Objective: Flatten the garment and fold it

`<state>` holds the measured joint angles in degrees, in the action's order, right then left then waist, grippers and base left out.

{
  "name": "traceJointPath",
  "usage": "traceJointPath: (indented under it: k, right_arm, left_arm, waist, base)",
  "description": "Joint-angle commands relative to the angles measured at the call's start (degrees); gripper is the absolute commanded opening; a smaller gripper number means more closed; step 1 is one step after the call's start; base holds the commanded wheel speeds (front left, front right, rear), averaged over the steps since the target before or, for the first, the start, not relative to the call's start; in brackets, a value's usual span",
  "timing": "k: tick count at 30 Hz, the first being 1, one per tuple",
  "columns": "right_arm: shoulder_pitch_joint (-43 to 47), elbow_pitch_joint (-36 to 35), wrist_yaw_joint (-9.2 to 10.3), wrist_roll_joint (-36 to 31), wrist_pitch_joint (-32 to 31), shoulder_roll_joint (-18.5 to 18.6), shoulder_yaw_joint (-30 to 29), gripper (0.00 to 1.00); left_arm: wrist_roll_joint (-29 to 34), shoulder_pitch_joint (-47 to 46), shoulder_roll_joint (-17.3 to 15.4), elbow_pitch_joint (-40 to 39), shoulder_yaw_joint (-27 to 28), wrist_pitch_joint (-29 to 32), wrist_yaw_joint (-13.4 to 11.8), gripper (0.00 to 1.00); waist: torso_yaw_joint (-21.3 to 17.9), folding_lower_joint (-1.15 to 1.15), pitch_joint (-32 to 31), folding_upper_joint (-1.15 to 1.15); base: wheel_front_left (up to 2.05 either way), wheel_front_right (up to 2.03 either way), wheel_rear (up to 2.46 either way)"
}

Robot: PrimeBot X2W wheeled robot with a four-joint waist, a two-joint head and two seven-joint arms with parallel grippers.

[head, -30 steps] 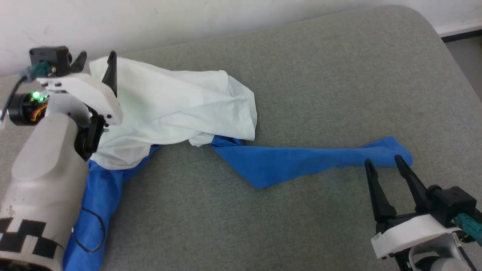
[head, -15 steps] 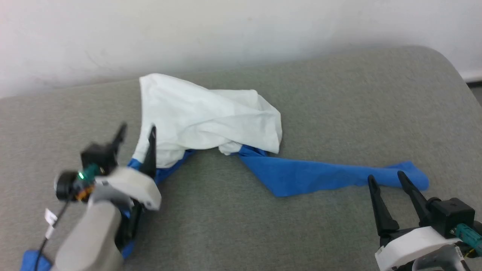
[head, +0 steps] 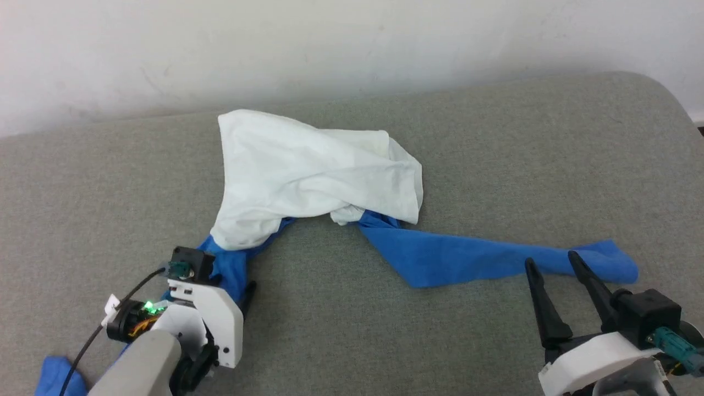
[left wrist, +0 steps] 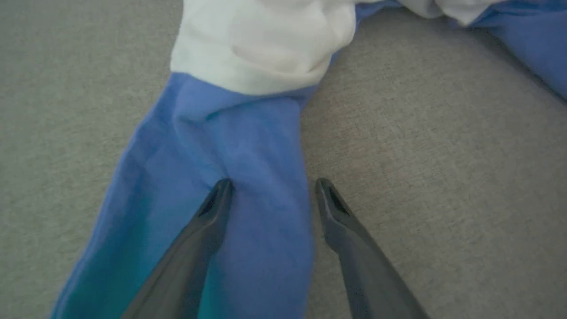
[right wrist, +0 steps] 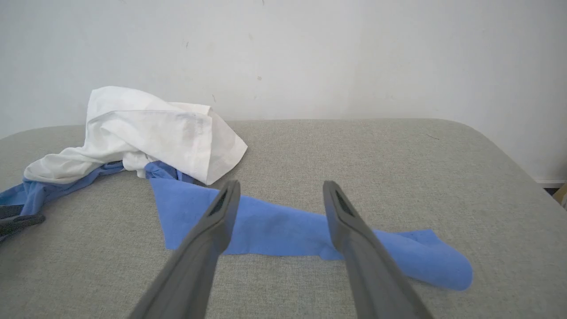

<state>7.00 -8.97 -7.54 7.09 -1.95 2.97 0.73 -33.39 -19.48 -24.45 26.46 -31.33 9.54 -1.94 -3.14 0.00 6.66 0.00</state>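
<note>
White body of the garment [head: 308, 170] lies bunched and twisted toward the far edge of the grey padded table [head: 522, 143]. One blue sleeve [head: 484, 257] trails toward the near right corner. The other sleeve [left wrist: 248, 146] runs to the near left corner.

Left gripper [left wrist: 271, 188]: jaws wide over that sleeve, nothing pinched. Right gripper [head: 550, 258]: wide, empty, just short of its sleeve's end.

Judgement: flattening barely begun, folding not started.

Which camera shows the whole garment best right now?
The head view: the garment shows nearly whole, white body bunched, both blue sleeves trailing. The right wrist view shows it low and side-on; the left wrist view, one sleeve and a white edge.
</note>
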Motion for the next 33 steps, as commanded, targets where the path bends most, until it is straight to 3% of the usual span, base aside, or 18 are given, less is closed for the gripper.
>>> traceJointPath:
  k: [1, 4, 5, 7, 12, 18, 26, 33]
  right_arm:
    - [-0.8, 0.25, 0.05, 0.27, 0.36, -0.09, 0.32, 1.0]
    - [-1.41, 0.92, 0.05, 0.61, 0.77, -0.09, 0.67, 1.0]
    - [-1.52, 1.16, 0.05, 0.69, 0.9, -0.09, 0.72, 1.0]
    - [-1.57, 1.64, 0.05, 0.78, 1.11, -0.09, 0.65, 1.0]
    - [-1.24, 2.35, 0.05, 0.96, 1.39, -0.09, 0.07, 1.0]
    - [-0.13, 3.02, 0.05, 1.41, 1.57, -0.09, -0.75, 1.0]
    - [1.2, 2.93, 0.05, 1.77, 1.56, -0.09, -1.42, 1.0]
    - [1.46, 2.42, 0.05, 1.65, 1.14, -0.09, -1.66, 1.0]
  left_arm:
    - [-0.95, -1.04, -0.04, 1.26, -0.49, 1.93, 0.7, 1.0]
    - [-1.81, -2.13, 0.15, 4.25, -1.34, 6.15, 1.4, 1.0]
    - [-1.82, -2.45, 0.07, 5.03, -1.64, 7.34, 1.4, 0.82]
    - [-2.1, -2.86, -0.15, 5.91, -2.25, 9.68, 1.88, 0.0]
    - [-1.98, -3.77, -2.16, 2.52, -2.59, 11.24, 2.95, 0.0]
    - [-4.71, -0.5, -4.97, -13.01, -0.99, 13.39, 2.45, 0.0]
    - [-9.42, 14.05, -10.78, -38.85, 0.57, 19.68, -4.78, 0.0]
    - [-15.12, 28.3, -13.48, -42.29, 7.22, 15.53, -11.08, 0.0]
  waist:
    - [-0.6, 0.0, 0.79, 0.0]
    - [-1.07, 0.0, 1.09, 0.0]
    - [-1.22, 0.0, 1.09, 0.0]
    - [-1.41, 0.0, 0.92, 0.0]
    - [-1.22, 0.0, 0.05, 0.0]
    - [-0.04, 0.0, -2.07, 0.0]
    - [1.45, 0.0, -3.34, 0.0]
    - [2.71, 0.0, -3.3, 0.0]
  base:
    - [0.0, 0.0, 0.0]
    - [0.0, 0.0, 0.0]
    - [0.0, 0.0, 0.0]
    - [0.0, 0.0, 0.0]
    - [0.0, 0.0, 0.0]
    - [0.0, 0.0, 0.0]
    - [0.0, 0.0, 0.0]
    - [0.0, 0.0, 0.0]
